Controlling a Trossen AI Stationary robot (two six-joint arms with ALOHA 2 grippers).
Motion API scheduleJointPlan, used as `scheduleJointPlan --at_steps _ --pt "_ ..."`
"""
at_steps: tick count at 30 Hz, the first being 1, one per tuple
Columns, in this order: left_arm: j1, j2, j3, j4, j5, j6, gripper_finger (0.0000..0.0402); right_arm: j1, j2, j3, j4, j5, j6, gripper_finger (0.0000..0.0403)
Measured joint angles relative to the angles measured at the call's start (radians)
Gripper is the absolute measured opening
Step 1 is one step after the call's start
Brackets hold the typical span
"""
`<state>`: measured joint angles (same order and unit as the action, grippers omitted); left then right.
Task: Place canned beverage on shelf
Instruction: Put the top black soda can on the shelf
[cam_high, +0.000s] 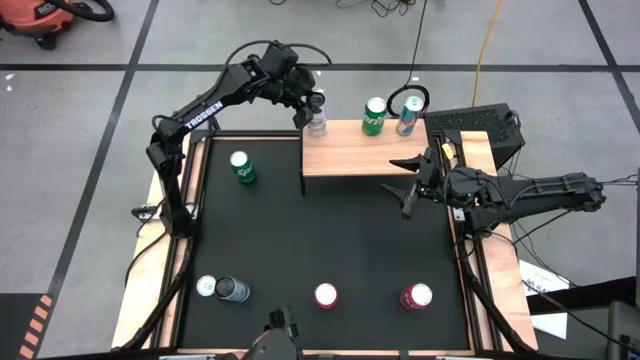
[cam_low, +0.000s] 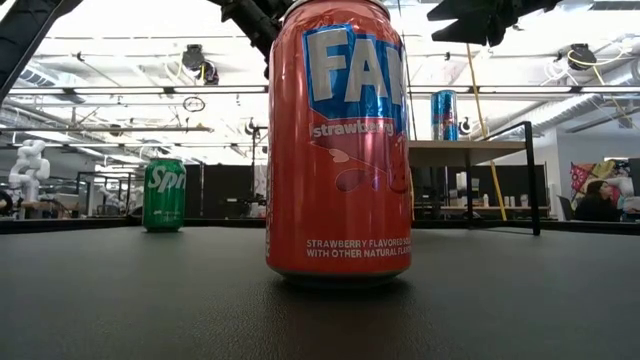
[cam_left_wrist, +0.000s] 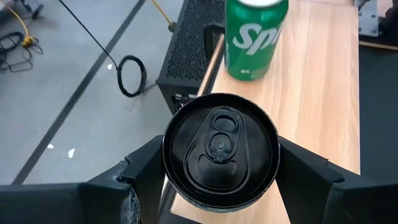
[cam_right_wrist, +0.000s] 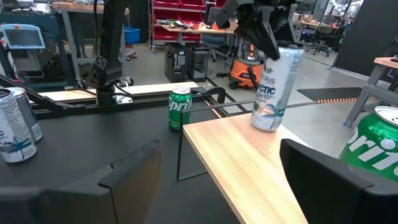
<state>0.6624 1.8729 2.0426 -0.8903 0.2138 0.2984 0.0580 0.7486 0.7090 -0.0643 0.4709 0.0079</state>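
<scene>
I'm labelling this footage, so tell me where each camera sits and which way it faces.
High: overhead, looking down on the black-topped table; both arms show.
Low: at tabletop height, facing a red strawberry soda can; arm parts overhead.
Left wrist: above the white-and-silver can in the left gripper.
Right wrist: past the open right gripper along the light-wood shelf.
Both wrist views share that held can.

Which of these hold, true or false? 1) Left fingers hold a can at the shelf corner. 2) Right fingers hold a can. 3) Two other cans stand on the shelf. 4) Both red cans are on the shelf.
1) True: the left gripper clamps the silver can at the shelf corner.
2) False: the right gripper is open and empty beside the shelf.
3) True: a green can and a blue can.
4) False: both red cans stand on the black table.
</scene>
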Motion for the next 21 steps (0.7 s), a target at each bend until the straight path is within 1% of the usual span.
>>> scheduleJointPlan --at_steps 15,18,21 --pt "0.007 0.011 0.000 0.027 -0.033 -0.002 0.0244 0.000 0.000 0.000 0.000 0.000 0.007 0.0313" --pt "0.008 0.014 0.000 0.036 -0.044 -0.003 0.0262 0.000 0.000 0.000 -0.001 0.000 0.007 0.0313" --pt "0.008 0.017 0.000 0.051 -0.046 -0.004 0.0294 0.000 0.000 0.000 -0.004 0.000 0.007 0.0313"
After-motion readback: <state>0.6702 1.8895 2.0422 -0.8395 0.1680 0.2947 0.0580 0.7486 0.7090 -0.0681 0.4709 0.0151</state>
